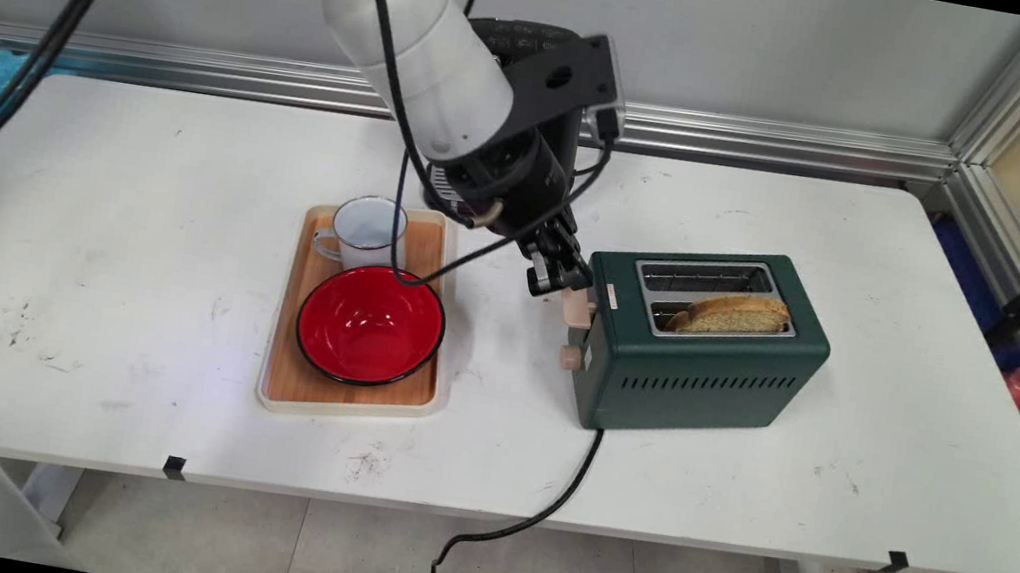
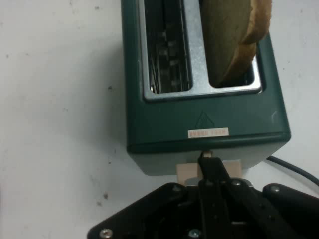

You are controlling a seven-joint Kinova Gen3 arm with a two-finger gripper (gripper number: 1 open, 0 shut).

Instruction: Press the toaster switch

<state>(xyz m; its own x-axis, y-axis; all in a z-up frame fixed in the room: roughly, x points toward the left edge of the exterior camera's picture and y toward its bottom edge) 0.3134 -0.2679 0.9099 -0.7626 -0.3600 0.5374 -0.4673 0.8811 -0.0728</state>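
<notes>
Main view shows us the black gripper [image 1: 560,279] lowered at the left end of a dark green toaster [image 1: 702,341], right over the pale beige lever [image 1: 579,308] that sticks out of that end. In the hand view we see the gripper [image 2: 211,167] with its fingers drawn together into one narrow black tip, and that tip rests on top of the lever [image 2: 190,173]; nothing sits between the fingers. Just below the lever on the same end face we make out a small beige knob [image 1: 570,357]. We see the toaster [image 2: 199,104] standing right of the middle of the white table [image 1: 69,261], with two slots on top: the far slot is bare metal, and the near one holds a slice of bread [image 1: 730,314] that leans and pokes up above the rim. From the hand camera the bread [image 2: 234,40] fills the right slot. A black cord [image 1: 537,508] runs from the toaster's lower left corner over the near table edge. Left of the gripper we find a wooden tray [image 1: 280,373] with a pale rim, carrying a red bowl [image 1: 370,324] with a black edge and, touching it behind, a white enamel mug [image 1: 364,232].
</notes>
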